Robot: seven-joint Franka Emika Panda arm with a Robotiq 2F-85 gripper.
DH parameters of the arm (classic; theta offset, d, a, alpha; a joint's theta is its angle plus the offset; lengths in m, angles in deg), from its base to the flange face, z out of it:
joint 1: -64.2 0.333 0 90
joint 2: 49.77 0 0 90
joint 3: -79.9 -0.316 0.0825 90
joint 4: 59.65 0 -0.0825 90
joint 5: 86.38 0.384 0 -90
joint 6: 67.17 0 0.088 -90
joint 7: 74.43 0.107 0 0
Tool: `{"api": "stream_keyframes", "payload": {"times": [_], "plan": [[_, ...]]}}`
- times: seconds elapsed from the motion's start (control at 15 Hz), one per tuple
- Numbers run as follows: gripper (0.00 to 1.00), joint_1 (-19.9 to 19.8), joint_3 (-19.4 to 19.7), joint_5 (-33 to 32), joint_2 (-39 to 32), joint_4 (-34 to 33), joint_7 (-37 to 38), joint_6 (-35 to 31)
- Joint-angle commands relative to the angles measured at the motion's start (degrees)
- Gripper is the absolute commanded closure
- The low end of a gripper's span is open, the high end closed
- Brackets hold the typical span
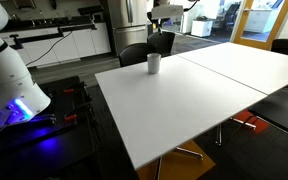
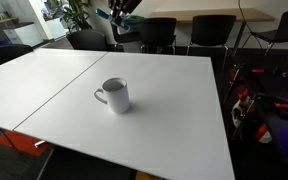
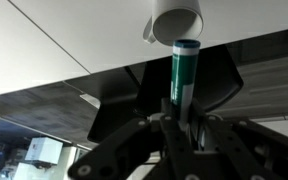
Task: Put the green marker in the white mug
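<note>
The white mug (image 1: 154, 63) stands upright on the white table (image 1: 204, 100), also in the other exterior view (image 2: 114, 95). In the wrist view the mug (image 3: 177, 20) appears at the top, with its handle to the left. My gripper (image 3: 182, 105) is shut on the green marker (image 3: 185, 70), which sticks out lengthwise towards the mug. In both exterior views the gripper (image 1: 163, 22) (image 2: 124, 18) hangs high above the table's far edge, well apart from the mug. The marker can be made out in one of them.
Dark office chairs (image 2: 159, 35) stand along the table's far side. A seam (image 2: 54, 85) runs across the joined tabletops. A white robot base with blue light (image 1: 14, 95) and red-handled gear (image 2: 246, 105) sit beside the table.
</note>
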Motion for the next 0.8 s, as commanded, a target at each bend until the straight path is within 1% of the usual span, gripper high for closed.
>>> {"api": "stream_keyframes", "payload": {"times": [0.0,0.13,0.47,0.73], "plan": [[0.95,-1.81,-1.48,8.37,-2.66,-3.17,-13.19,4.95],[0.95,-1.75,-1.20,12.31,-4.03,-4.22,-18.85,9.07],[0.95,-0.96,0.02,16.39,-7.43,-5.65,-25.76,18.44],[0.95,-0.39,0.72,17.44,-10.08,-6.51,-28.70,21.52]]}}
